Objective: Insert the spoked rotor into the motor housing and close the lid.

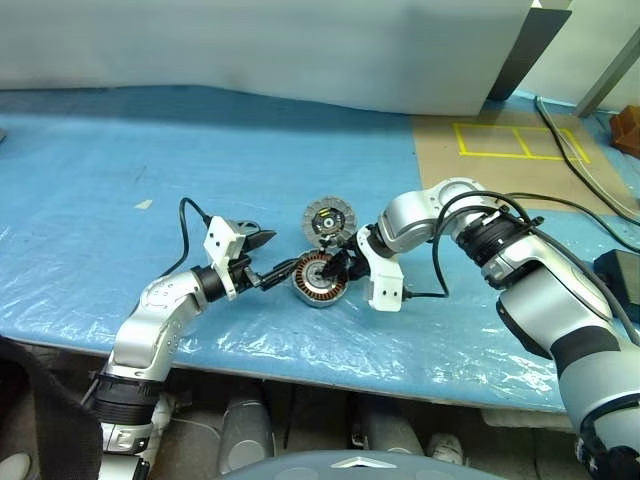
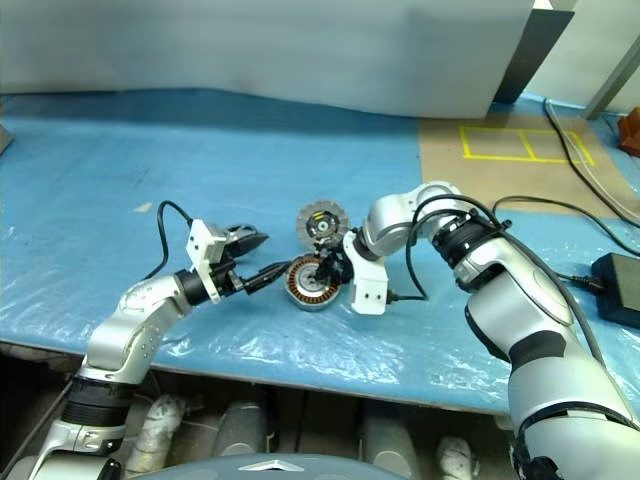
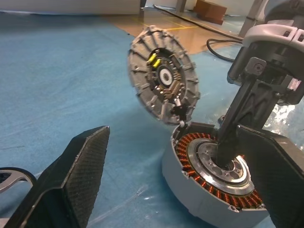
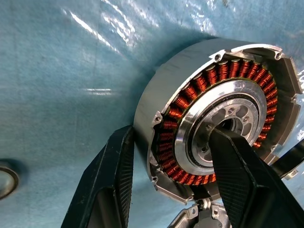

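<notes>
The motor housing (image 1: 320, 279) sits on the blue sheet, its copper windings (image 4: 190, 95) facing up. My right gripper (image 1: 341, 266) points down onto it and is shut on it, with one finger (image 4: 111, 175) outside the wall and the other (image 4: 237, 161) in the dark centre. The lid (image 3: 164, 76) stands tilted on edge at the housing's far rim, segmented face showing. My left gripper (image 1: 283, 252) is open and level, its near finger (image 3: 280, 175) beside the housing. A thin dark rim (image 3: 12, 176) by its far finger may be the spoked rotor; I cannot tell.
A small metal ring (image 4: 4, 178) lies on the sheet near the housing. A brown board with yellow tape (image 1: 500, 150) covers the back right, with cables (image 1: 585, 175) and a black box (image 1: 622, 275) at the right. The table's front edge (image 1: 300, 365) runs just below the arms.
</notes>
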